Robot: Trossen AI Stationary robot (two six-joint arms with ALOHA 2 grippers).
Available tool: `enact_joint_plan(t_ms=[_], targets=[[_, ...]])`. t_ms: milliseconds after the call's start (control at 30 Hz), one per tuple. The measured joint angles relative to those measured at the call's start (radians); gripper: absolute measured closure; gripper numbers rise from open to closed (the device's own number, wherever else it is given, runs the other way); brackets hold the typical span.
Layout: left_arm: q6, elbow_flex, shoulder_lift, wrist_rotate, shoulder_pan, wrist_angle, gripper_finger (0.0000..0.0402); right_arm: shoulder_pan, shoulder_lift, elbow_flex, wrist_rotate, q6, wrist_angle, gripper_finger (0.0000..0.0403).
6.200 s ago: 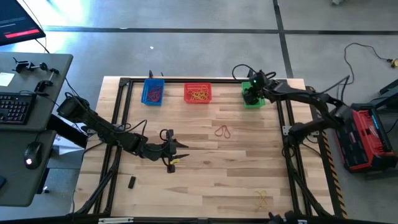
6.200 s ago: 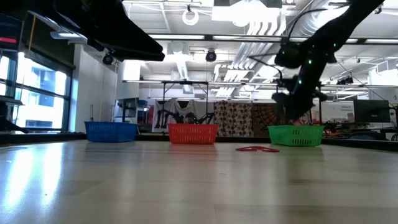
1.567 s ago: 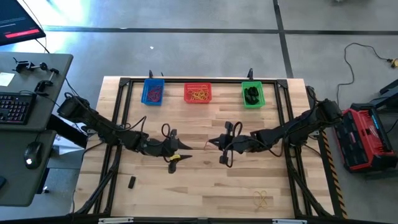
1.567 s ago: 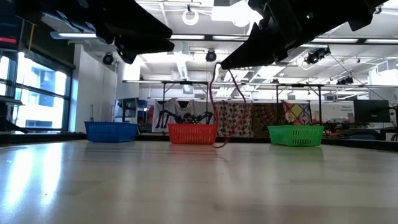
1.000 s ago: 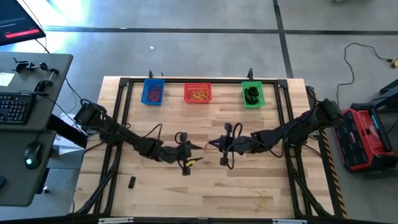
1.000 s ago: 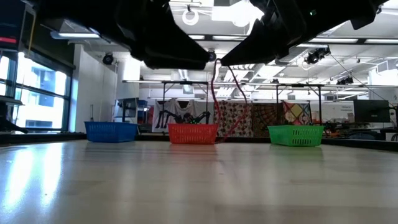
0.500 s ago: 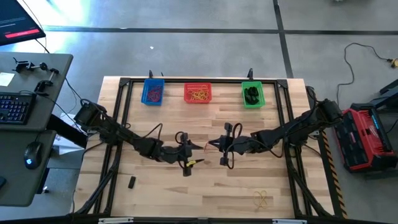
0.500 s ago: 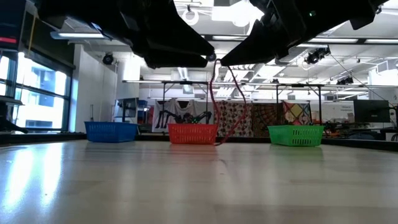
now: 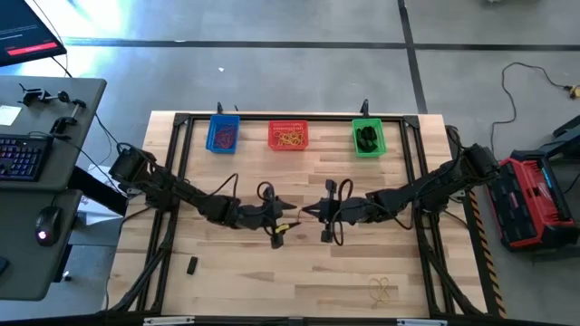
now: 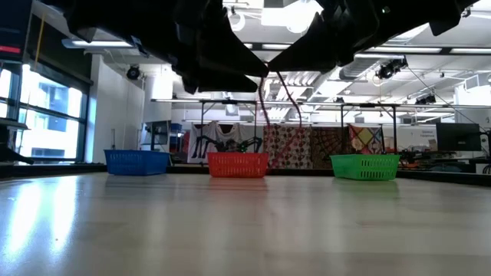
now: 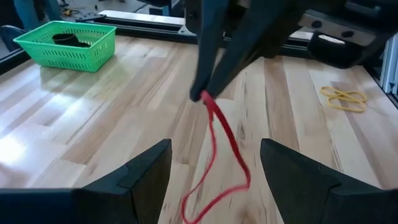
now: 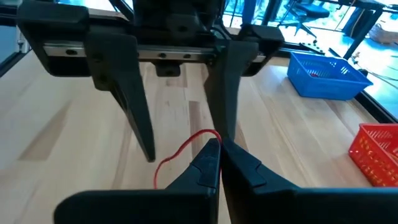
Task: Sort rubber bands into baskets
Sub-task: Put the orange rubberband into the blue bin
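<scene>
High view: the left gripper (image 9: 292,215) and right gripper (image 9: 306,212) meet tip to tip at mid-table; 3 baskets line the far edge, blue (image 9: 223,134), red (image 9: 288,136), green (image 9: 368,138). A yellow band (image 9: 381,290) lies near the front right.

Low view: a red rubber band (image 10: 265,98) hangs above the table between both arms.

Left wrist view: the left fingers (image 11: 137,177) stand partly spread and empty, flanking the dangling loop.

Right wrist view: the right fingers (image 12: 208,163) are pinched tight on the band's end.

Step, as judged: a mid-air handover. Next, the left fingers should close on the loop before the right lets go.
</scene>
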Motion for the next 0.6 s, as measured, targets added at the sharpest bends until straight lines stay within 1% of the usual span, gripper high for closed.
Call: enact_joint_plan(t_ms=[133,267,433,567,600], targets=[[0.0,0.014,0.0,0.0,0.0,0.0,0.0171,0.0,0.0,0.0,0.0,-0.003,0.002,0.0403],[0.001,0.033,0.0,0.002,0.0,-0.018,0.0209,0.0,0.0,0.0,-0.003,-0.002,0.002,0.0403],[0.02,0.044,0.0,0.002,0.001,-0.062,0.0291,0.0,0.0,0.0,-0.04,-0.002,0.002,0.0403],[0.046,0.044,0.0,0.018,0.008,-0.064,0.0371,0.0,0.0,0.0,-0.035,0.003,0.009,0.0403],[0.053,0.044,0.0,0.023,0.009,-0.064,0.0386,0.0,0.0,0.0,-0.034,0.011,0.009,0.0403]])
